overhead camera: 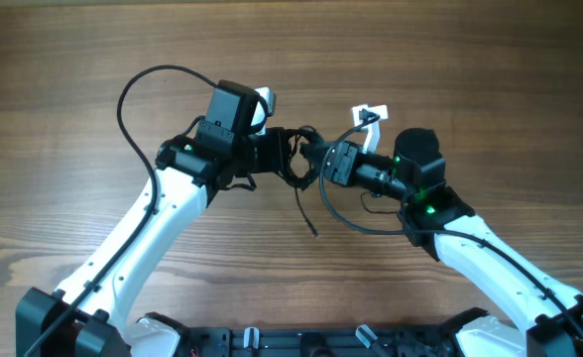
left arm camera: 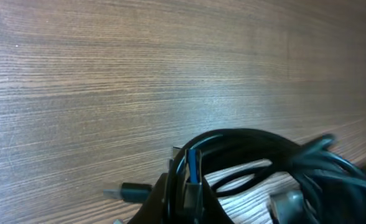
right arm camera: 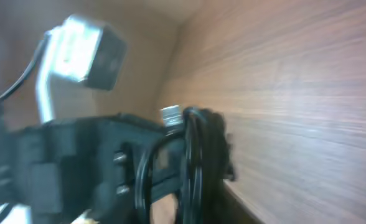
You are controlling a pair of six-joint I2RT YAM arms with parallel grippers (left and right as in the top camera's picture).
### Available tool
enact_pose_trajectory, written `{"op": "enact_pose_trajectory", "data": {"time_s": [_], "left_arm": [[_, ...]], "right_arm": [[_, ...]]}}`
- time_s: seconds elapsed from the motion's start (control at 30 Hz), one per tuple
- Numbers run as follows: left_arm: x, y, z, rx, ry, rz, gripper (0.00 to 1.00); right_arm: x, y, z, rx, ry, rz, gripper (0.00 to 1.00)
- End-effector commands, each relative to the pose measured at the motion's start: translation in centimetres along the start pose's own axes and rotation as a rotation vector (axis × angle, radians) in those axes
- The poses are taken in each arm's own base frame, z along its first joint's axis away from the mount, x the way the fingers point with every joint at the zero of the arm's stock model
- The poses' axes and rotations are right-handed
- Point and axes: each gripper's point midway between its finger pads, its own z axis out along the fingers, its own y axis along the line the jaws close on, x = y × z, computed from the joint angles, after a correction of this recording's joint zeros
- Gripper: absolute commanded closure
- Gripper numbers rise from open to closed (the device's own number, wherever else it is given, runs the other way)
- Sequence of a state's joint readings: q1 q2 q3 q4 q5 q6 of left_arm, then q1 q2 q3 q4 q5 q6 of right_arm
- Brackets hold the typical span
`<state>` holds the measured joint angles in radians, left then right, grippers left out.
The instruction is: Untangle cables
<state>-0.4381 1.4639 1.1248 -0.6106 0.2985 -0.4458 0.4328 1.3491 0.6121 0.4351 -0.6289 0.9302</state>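
Cables (overhead camera: pixel 296 159) bunched between the two grippers, mid-table.
Overhead: left gripper (overhead camera: pixel 280 149) and right gripper (overhead camera: pixel 323 161) meet at the knot, and one end hangs above the table (overhead camera: pixel 470 59). Left wrist: jaws clenched on the loops. Right wrist: blurred, loops beside the fingers, grip unclear.

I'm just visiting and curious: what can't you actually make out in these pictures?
Overhead: how the cables cross in the knot; too small, partly covered by the left gripper.
Right wrist: blurred; whether the right gripper is open or shut is unclear.
Left wrist: the bottom edge cuts off the left gripper; the cables run past the right edge.
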Motion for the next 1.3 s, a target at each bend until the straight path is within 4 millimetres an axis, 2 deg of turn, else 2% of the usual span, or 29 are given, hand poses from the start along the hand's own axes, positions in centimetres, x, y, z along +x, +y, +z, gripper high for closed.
{"op": "enact_pose_trajectory", "data": {"time_s": [0.0, 0.1, 0.17, 0.2, 0.27, 0.3, 0.37, 0.43, 0.5, 0.53, 0.6, 0.77, 0.8, 0.93, 1.03, 1.1, 1.2, 1.27], "left_arm": [[-0.7, 0.6, 0.1, 0.009, -0.007, 0.001, 0.96], [-2.1, 2.4, -0.5, -0.013, -0.045, -0.042, 0.96], [-2.8, 3.6, -0.9, -0.027, -0.063, -0.070, 0.96], [-3.0, 4.0, -1.0, -0.033, -0.070, -0.081, 0.96], [-3.4, 4.8, -1.2, -0.058, -0.086, -0.090, 0.96], [-3.6, 5.2, -1.2, -0.081, -0.096, -0.091, 0.96], [-3.6, 5.3, -1.2, -0.107, -0.106, -0.083, 0.96], [-3.5, 5.1, -1.0, -0.133, -0.112, -0.064, 0.96], [-3.1, 4.6, -0.7, -0.159, -0.116, -0.035, 0.96], [-2.9, 4.3, -0.5, -0.168, -0.117, -0.020, 0.96], [-2.3, 3.2, -0.1, -0.176, -0.113, 0.017, 0.96], [-1.7, 2.3, 0.2, -0.194, -0.115, 0.055, 0.96], [-1.7, 2.4, 0.2, -0.194, -0.115, 0.055, 0.96], [-1.5, 2.0, 0.3, -0.177, -0.105, 0.056, 0.96], [-1.5, 2.0, 0.3, -0.177, -0.104, 0.058, 0.96], [-1.5, 1.9, 0.4, -0.176, -0.103, 0.059, 0.96], [-1.5, 1.9, 0.4, -0.175, -0.103, 0.059, 0.96], [-1.1, 1.4, 0.5, -0.155, -0.091, 0.065, 0.96]], "right_arm": [[-0.7, -2.7, -0.3, 0.146, -0.068, 0.071, 0.56], [0.2, -5.6, -0.9, 0.280, -0.063, 0.124, 0.41], [0.2, -6.9, -1.3, 0.345, -0.082, 0.132, 0.22], [0.1, -7.2, -1.4, 0.358, -0.090, 0.128, 0.21], [0.0, -6.7, -1.5, 0.348, -0.076, 0.060, 0.22], [0.2, -5.9, -1.4, 0.315, -0.053, 0.009, 0.25], [0.5, -3.4, -1.2, 0.211, -0.011, -0.065, 0.31], [0.8, 0.0, -1.2, 0.066, 0.022, -0.129, 0.36], [1.3, 2.3, -0.8, -0.019, 0.035, -0.155, 0.36], [1.6, 2.8, -0.5, -0.029, 0.038, -0.161, 0.36], [2.0, 2.3, 0.1, 0.025, 0.011, -0.166, 0.35], [1.8, -1.9, -0.3, 0.248, -0.050, -0.125, 0.34], [1.7, -2.2, -0.3, 0.261, -0.053, -0.127, 0.34], [1.8, -2.0, -0.3, 0.252, -0.048, -0.142, 0.34], [2.4, 0.2, 0.2, 0.139, 0.000, -0.158, 0.35], [2.3, 0.4, 0.2, 0.128, -0.008, -0.135, 0.35], [1.8, -0.2, 0.3, 0.159, -0.035, -0.134, 0.35], [1.7, -1.6, 0.7, 0.202, -0.043, -0.123, 0.35]]}}
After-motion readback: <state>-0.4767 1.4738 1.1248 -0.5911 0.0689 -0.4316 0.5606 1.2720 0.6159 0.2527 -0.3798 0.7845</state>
